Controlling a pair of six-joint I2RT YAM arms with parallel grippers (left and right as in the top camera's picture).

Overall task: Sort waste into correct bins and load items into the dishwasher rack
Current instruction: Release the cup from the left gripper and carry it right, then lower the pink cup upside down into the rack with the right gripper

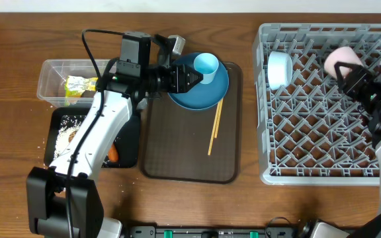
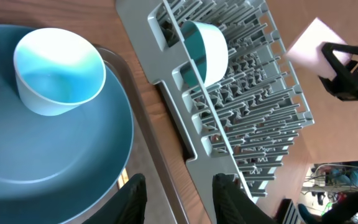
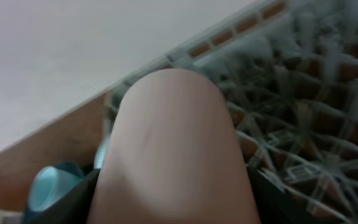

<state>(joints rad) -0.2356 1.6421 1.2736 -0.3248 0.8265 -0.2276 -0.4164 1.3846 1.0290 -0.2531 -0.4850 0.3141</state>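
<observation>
While the right gripper (image 1: 354, 78) clamps the pink cup (image 1: 341, 61) over the far side of the dishwasher rack (image 1: 323, 176), loading's underway: next, lower and release. Left gripper (image 1: 200, 78) sits half-open, empty, beside the blue plate (image 1: 197, 98).

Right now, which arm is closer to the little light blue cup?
Left. The left gripper is right beside the light blue cup, over the blue plate. The right gripper is far across the table at the dishwasher rack, holding the pink cup.
</observation>
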